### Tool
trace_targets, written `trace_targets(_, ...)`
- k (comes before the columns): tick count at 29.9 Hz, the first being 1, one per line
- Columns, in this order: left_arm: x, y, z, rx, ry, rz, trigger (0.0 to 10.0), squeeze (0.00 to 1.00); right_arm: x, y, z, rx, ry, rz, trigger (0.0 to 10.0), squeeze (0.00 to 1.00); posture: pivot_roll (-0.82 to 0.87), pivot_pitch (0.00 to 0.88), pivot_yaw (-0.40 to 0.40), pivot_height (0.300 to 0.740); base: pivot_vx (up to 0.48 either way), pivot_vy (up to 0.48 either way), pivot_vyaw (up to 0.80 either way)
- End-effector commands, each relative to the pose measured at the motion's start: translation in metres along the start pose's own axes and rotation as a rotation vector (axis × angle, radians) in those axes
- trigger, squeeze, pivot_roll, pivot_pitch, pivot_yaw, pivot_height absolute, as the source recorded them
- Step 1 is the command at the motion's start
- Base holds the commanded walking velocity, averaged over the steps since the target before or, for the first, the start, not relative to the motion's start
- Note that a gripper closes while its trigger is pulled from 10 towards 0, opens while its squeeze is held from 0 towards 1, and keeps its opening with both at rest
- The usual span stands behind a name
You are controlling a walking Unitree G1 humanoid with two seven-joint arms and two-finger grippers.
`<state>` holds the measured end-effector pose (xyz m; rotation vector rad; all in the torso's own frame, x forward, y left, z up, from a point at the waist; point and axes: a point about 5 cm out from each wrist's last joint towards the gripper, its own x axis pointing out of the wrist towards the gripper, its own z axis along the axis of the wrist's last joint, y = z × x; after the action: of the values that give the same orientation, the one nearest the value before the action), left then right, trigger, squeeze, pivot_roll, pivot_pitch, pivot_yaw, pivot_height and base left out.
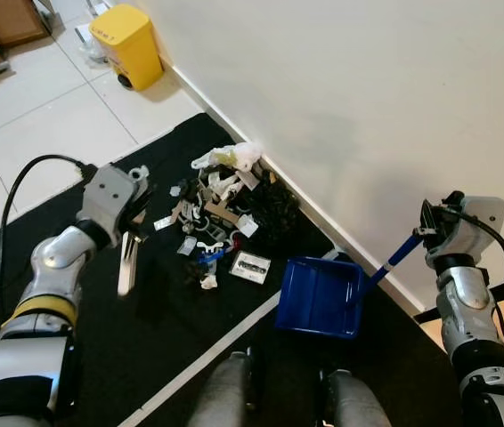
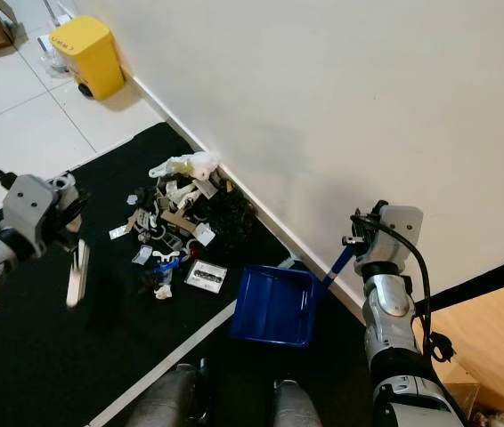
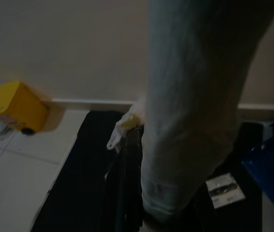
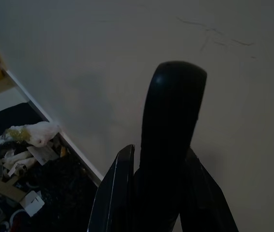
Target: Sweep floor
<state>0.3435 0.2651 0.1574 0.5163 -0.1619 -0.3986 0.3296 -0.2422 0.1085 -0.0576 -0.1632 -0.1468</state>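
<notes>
A loose heap of litter (image 1: pixel 221 218) is lying on the matte black mat (image 1: pixel 145 329), pressed up near the white skirting of the plain cream wall (image 1: pixel 368 98). The heap is looking ragged and mixed: torn cardboard scraps, bent white plastic bits, a crumpled white bag with a yellowish patch at the wall end, a dark tangled clump, a small blue piece and a flat pale card at the near edge. A white stripe is running across the mat just below it.

The left gripper (image 1: pixel 132 218) is hovering over the mat just left of the heap, its fingers clamping the top of a slim, pale grey brush (image 1: pixel 126 262) that is hanging down toward the mat, apart from the litter.

The right gripper (image 1: pixel 430 227) is closing its fingers around the dark grip of the blue dustpan (image 1: pixel 321 295), whose straight blue stick is slanting down to a glossy, boxy plastic tray sitting on the mat near the wall, close beside the heap's right edge.

A blocky yellow plastic bin (image 1: pixel 127 43) is standing on glossy pale tiles by the wall, well beyond the mat
</notes>
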Motion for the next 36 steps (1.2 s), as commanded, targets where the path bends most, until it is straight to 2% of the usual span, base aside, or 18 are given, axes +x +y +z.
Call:
trace_targets(1, 0.001, -0.008, -0.002, 0.001, -0.002, -0.024, 10.0, 0.17, -0.005, -0.001, -0.005, -0.015, 0.024, 0.006, 10.0, 0.0, 0.03, 0.341, 0.035, 0.74, 0.0, 0.0, 0.0)
trace_targets(4, 0.01, -0.017, -0.001, -0.063, -0.016, -0.026, 10.0, 0.0, -0.005, 0.002, -0.005, -0.005, 0.018, 0.01, 10.0, 0.0, 0.03, 0.336, 0.039, 0.74, 0.0, 0.0, 0.0)
trace_targets(5, 0.01, -0.017, -0.001, -0.063, -0.016, -0.026, 10.0, 0.0, -0.005, 0.002, -0.005, -0.005, 0.018, 0.01, 10.0, 0.0, 0.03, 0.336, 0.039, 0.74, 0.0, 0.0, 0.0)
trace_targets(7, 0.013, -0.02, -0.001, -0.115, -0.017, -0.033, 10.0, 0.0, -0.004, 0.003, -0.004, 0.0, 0.014, 0.01, 10.0, 0.0, 0.03, 0.335, 0.047, 0.74, 0.0, 0.0, 0.0)
trace_targets(11, 0.014, -0.02, 0.0, -0.135, -0.025, -0.023, 10.0, 0.0, -0.004, 0.002, -0.003, 0.001, 0.011, 0.008, 10.0, 0.0, 0.03, 0.336, 0.048, 0.74, 0.0, 0.0, 0.0)
trace_targets(20, 0.015, -0.021, -0.004, -0.252, -0.045, 0.071, 10.0, 0.0, -0.003, 0.003, 0.001, 0.011, -0.003, 0.008, 10.0, 0.0, 0.04, 0.336, 0.05, 0.74, 0.0, 0.0, 0.0)
trace_targets(29, 0.01, -0.029, -0.012, -0.31, -0.029, 0.023, 10.0, 0.0, -0.002, 0.006, 0.002, 0.01, 0.001, 0.017, 10.0, 0.0, 0.04, 0.345, 0.046, 0.74, 0.0, 0.0, 0.0)
trace_targets(36, 0.016, -0.038, -0.01, -0.364, -0.052, 0.005, 10.0, 0.0, -0.003, 0.005, 0.002, 0.008, 0.002, 0.025, 10.0, 0.0, 0.03, 0.353, 0.038, 0.74, 0.0, 0.0, 0.0)
